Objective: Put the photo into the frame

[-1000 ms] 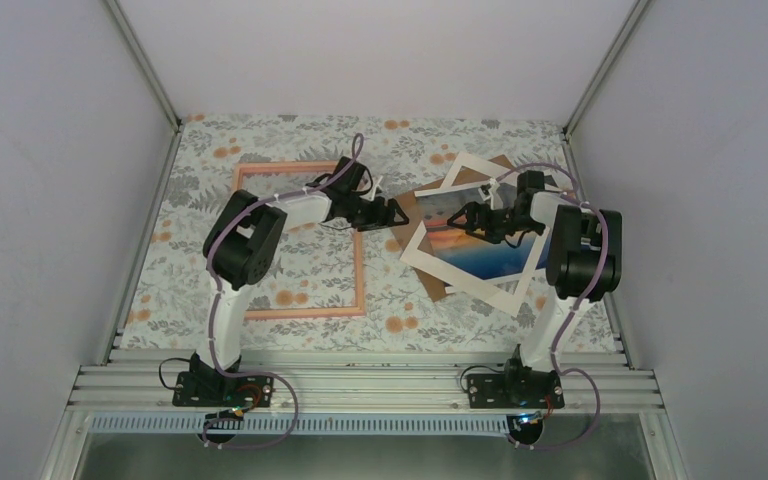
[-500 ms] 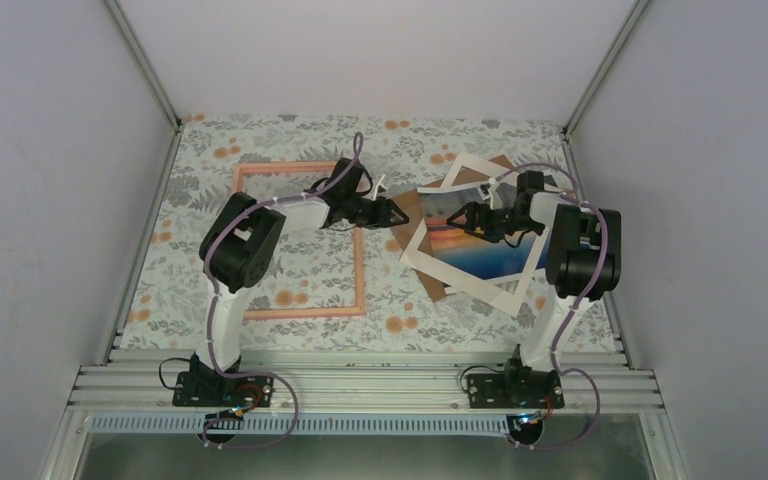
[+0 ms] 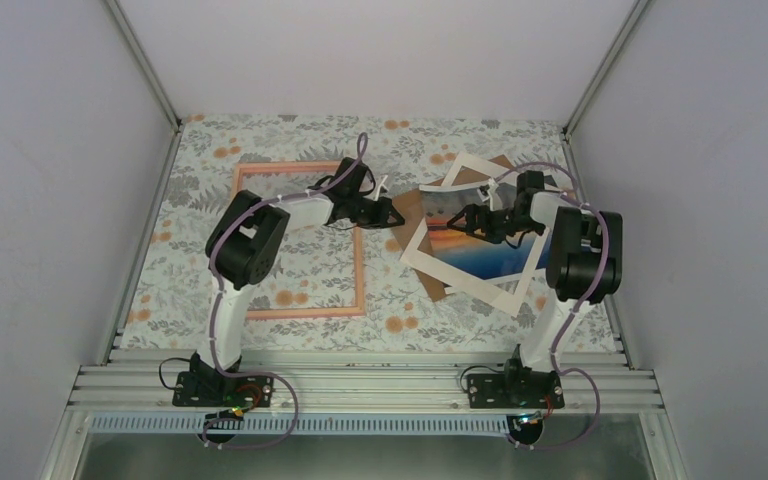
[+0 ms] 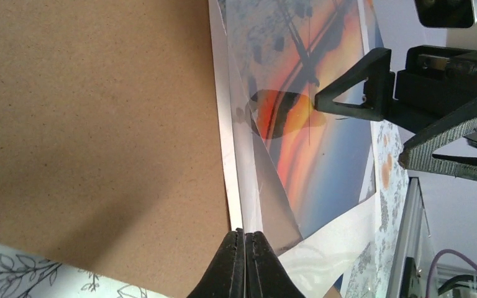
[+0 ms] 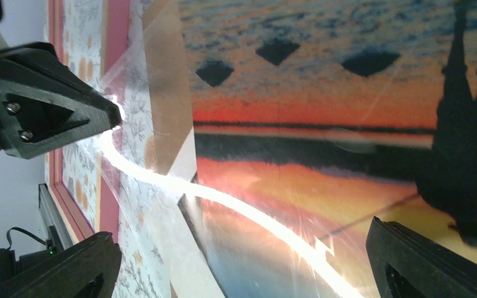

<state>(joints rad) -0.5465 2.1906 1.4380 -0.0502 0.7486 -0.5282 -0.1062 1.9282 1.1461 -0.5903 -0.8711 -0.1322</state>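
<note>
Beside photo point(image 3: 485, 248): left hand point(image 4: 245, 236) pinching clear sheet point(image 4: 273, 205); right hand point(image 3: 460, 218) spread wide.

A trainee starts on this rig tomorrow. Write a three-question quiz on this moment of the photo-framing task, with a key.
1. True or false: the right gripper is shut on the photo.
2. Where does the photo lie relative to the frame? A) inside it; B) to its right, at the white mat; C) to its left.
3. Fill in: the left gripper is ____ (open or shut).

Key: 1 false, it is open over the photo; 2 B; 3 shut.
</note>
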